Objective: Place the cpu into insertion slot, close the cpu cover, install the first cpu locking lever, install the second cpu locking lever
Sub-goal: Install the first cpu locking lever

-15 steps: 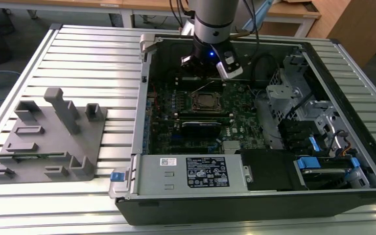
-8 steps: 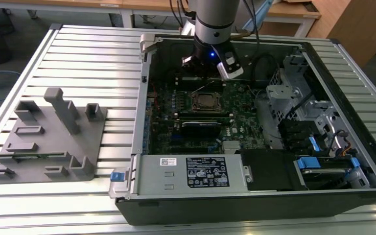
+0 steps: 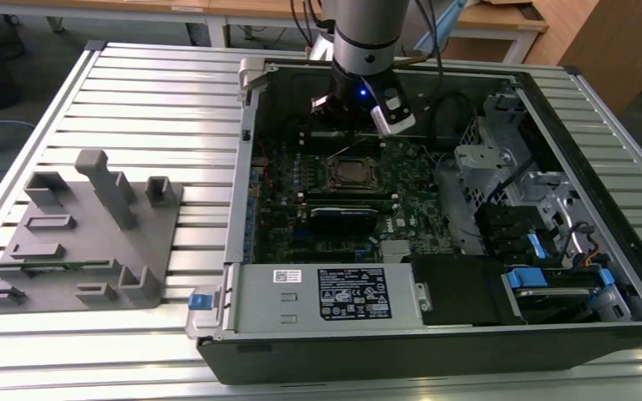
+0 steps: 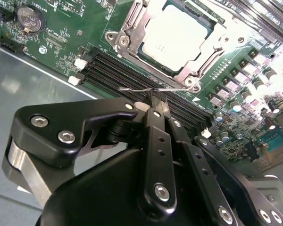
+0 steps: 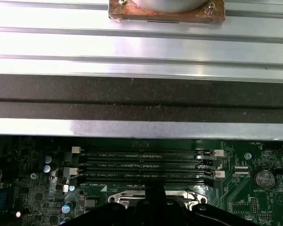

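A slatted metal desk (image 3: 131,92) carries an open computer case (image 3: 410,361), with a grey plastic fixture (image 3: 87,242) lying on the desk at the exterior view's left. The arm (image 3: 364,33) reaches down into the case, over the far part of the green circuit board (image 3: 410,188), well apart from the grey power-supply box (image 3: 287,296). Four long black memory slots (image 5: 146,165) run side by side on the board. In the second wrist view the claw (image 4: 158,98) has its fingers pressed together, tips right at a thin wire lever (image 4: 132,89); I cannot tell whether they pinch it. Just beyond, the silver cover (image 4: 131,22) lies flat, framing the pale cpu (image 4: 174,35) seated on the board. A coin battery (image 4: 30,18) sits near the board's edge.
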Robot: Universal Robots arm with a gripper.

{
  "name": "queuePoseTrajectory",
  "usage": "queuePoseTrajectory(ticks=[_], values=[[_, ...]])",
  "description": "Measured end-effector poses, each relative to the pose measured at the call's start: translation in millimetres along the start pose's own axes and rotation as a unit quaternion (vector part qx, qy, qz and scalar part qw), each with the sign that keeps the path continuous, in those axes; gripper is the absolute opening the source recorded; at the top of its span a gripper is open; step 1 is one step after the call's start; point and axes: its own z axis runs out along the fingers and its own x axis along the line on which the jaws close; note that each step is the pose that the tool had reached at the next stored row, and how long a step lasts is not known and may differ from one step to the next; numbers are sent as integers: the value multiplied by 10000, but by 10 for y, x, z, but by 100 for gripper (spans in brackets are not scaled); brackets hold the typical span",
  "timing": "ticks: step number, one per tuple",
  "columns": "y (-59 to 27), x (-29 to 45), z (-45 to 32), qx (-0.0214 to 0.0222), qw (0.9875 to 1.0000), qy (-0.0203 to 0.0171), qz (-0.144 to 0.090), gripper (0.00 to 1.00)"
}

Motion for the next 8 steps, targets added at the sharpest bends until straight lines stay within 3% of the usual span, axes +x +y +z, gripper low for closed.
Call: queuePoseTrajectory(ticks=[8], values=[[5,-4,29,0,10000,0,0,11]])
